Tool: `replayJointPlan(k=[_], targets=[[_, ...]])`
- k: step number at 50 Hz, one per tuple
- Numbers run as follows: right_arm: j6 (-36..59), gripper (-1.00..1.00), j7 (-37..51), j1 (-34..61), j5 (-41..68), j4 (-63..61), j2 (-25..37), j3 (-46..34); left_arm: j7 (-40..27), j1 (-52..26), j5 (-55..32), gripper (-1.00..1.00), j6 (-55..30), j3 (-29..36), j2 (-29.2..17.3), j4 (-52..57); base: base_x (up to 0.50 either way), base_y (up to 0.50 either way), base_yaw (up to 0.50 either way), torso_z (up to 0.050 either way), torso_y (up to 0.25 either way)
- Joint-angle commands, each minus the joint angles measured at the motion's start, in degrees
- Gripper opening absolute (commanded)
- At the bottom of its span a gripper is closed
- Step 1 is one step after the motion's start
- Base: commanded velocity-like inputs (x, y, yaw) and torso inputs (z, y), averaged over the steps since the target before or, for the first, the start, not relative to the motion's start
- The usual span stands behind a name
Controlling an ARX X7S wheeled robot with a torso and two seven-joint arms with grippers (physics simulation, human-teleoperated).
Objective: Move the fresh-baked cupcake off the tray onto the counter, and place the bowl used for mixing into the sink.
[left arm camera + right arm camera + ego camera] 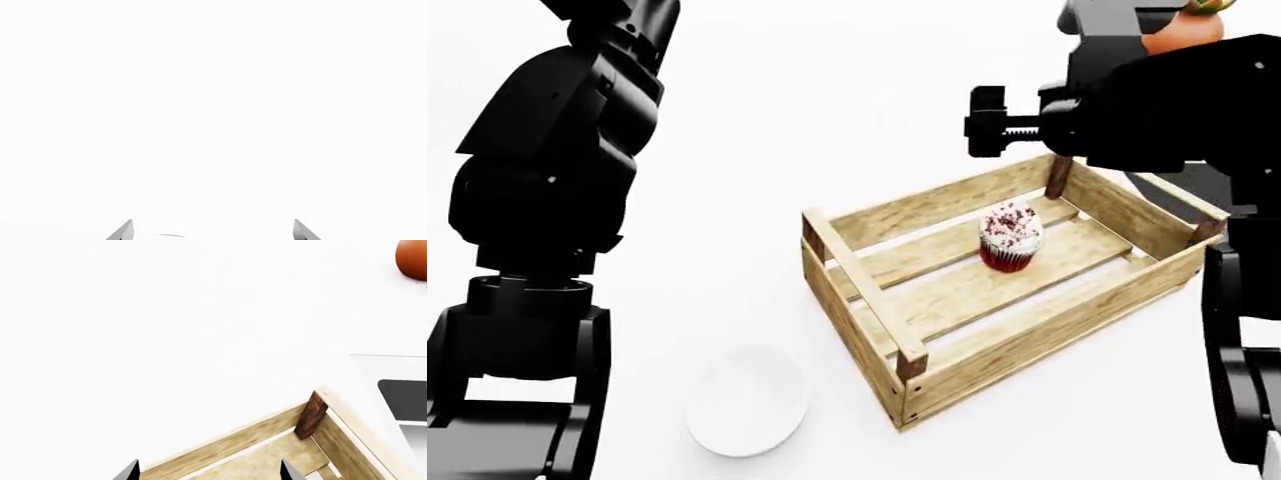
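Inside the tray (961, 300) the cupcake (1010, 236) is still sitting, the bowl (747, 401) is waiting on the counter (761, 150), and I'm holding both sets of fingers spread, empty.

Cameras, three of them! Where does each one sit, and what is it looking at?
Head view: on the robot's head, looking down at the cupcake in the tray, the bowl, both black arms.
Left wrist view: near the left gripper, facing bare white counter; two fingertips show.
Right wrist view: near the right gripper, facing the tray's corner, an orange pot; fingertips show.
Shared: head and right wrist views both see the tray.
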Motion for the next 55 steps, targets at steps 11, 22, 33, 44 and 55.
replayJointPlan(k=[11, 22, 33, 44, 55], targets=[[9.6, 1.0, 6.5, 1.5, 5.0, 3.5, -1.2, 3.1, -0.1, -0.3, -0.4, 1.0, 0.4, 0.4, 0.1, -0.3, 0.0, 0.0, 0.0, 0.0, 0.0], [12.7, 1.0, 14.1, 1.2, 12.7, 3.6, -0.4, 2.5, -0.2, -0.5, -0.7, 1.0, 0.5, 0.5, 0.0, 0.0, 0.0, 0.0, 0.0, 0.0, 0.0], [12.2, 1.0, 18.5, 1.4, 19.5, 5.1, 0.8, -1.5, -0.6, -0.2, -1.4, 1.0, -0.1, 0.4, -0.5, 1.2, 0.0, 0.0, 0.0, 0.0, 0.0], [7.6, 1.0, 12.2, 3.4, 16.9, 8.6, 1.1, -7.2, -0.3, -0.1, -1.1, 1.0, 1.2, 0.7, -0.1, -0.4, 0.0, 0.0, 0.0, 0.0, 0.0], [5.4, 1.0, 7.9, 3.9, 14.8, 11.4, 0.7, -10.4, 0.3, -0.7, -0.5, 1.0, 2.6, 1.3, 0.5, -2.8, 0.0, 0.0, 0.0, 0.0, 0.0]])
